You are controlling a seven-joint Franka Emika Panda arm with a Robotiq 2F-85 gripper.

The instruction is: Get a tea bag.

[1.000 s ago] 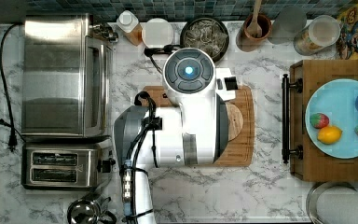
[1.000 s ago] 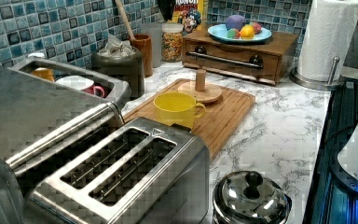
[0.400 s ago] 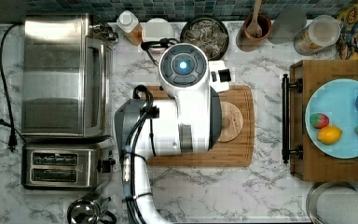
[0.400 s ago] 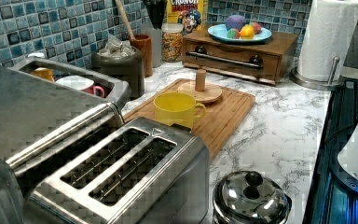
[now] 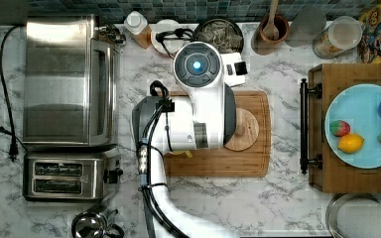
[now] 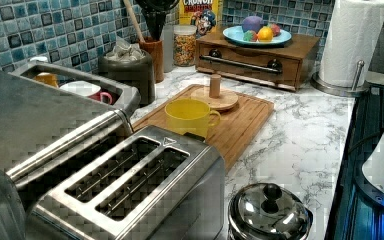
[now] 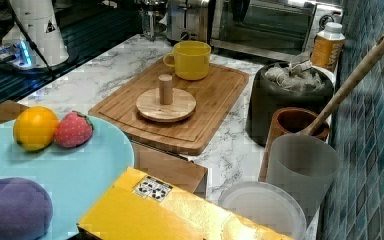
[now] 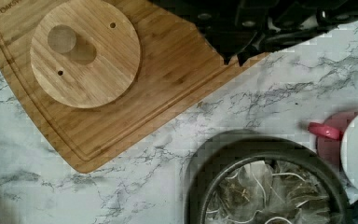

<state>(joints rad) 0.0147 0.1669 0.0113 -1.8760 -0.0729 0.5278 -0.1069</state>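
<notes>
Gripper [image 8: 235, 55] shows in the wrist view as dark hardware hanging over the corner of the bamboo cutting board [image 8: 168, 79], where the board meets the marble counter [image 8: 135, 182]. It's all but together, though the tips run into shadow. Nothing visible in it, and no contact with anything that I can make out. Tea bags [image 8: 265, 191] are apart from it, heaped loose in an open dark round canister [image 8: 200, 186]. They're pale grey-beige paper sachets, crumpled together, with thin white strings looping across the pile; no single bag stands out from the rest. In the top view the canister [image 5: 238, 37] sits on the counter at the back by the tiled wall, just past the white arm's [image 5: 198, 99] round cap, bags [image 5: 221, 32] filling it. The right view has the heap [image 7: 292, 72] poking above the canister rim. Beside the canister in the wrist view there's a pink mug [image 8: 331, 135]. On the board lie a round wooden lid [image 8: 86, 51] with an upright knob and, in the right view, a yellow mug [image 7: 190, 60] at the far end. A wooden utensil cup [image 7: 292, 125] with a spoon handle stands just beside the canister, at the right view's right.
</notes>
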